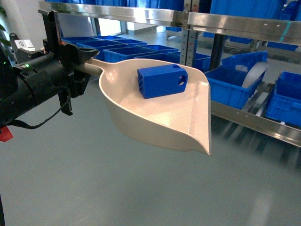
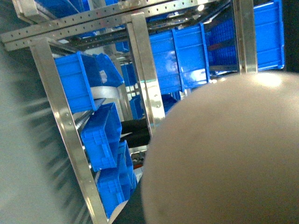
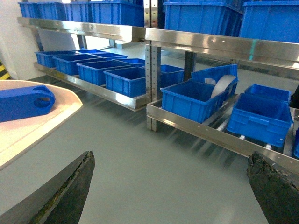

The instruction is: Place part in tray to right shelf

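Left gripper [image 1: 70, 54] clamps tray [image 1: 155, 117] handle | lip faces right shelf [image 1: 254, 123] | part [image 1: 161, 80] lengthwise (holes rightward)

The cream tray [image 1: 160, 117] is hanging in the air, its straight handle clamped in the left gripper [image 1: 77, 59], its scoop extending away from those jaws. The blue part [image 1: 161, 80] is lying inside it, holes facing outward. The steel right shelf [image 1: 254, 120] is standing beyond the lip.

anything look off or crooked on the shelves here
One blue crate on the right shelf sits tilted rather than flat like its neighbours, with a curved grey-white sheet sticking out of it. Otherwise nothing stands out: the part rests inside the tray.
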### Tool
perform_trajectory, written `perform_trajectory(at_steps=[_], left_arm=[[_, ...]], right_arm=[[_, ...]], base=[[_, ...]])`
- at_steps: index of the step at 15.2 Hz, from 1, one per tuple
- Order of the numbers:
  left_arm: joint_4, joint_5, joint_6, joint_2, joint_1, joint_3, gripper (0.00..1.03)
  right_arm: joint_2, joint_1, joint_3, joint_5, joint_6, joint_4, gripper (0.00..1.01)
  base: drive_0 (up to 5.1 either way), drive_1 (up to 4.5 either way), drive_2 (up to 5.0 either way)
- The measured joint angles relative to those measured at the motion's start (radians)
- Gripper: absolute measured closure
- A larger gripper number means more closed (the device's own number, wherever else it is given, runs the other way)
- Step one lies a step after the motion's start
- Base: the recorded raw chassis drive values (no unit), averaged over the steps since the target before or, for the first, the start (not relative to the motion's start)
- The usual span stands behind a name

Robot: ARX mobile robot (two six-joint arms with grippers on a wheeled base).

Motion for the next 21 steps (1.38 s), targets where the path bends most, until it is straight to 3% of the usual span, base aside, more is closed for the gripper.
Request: perform_trajectory(at_steps=[21], left_arm=[[0.000,0.000,0.000,0.000,0.000,0.000,0.89]], right_arm=[[0.000,0.000,0.000,0.000,0.000,0.000,0.03]], base=[[-1.6,-1.65,-1.6]])
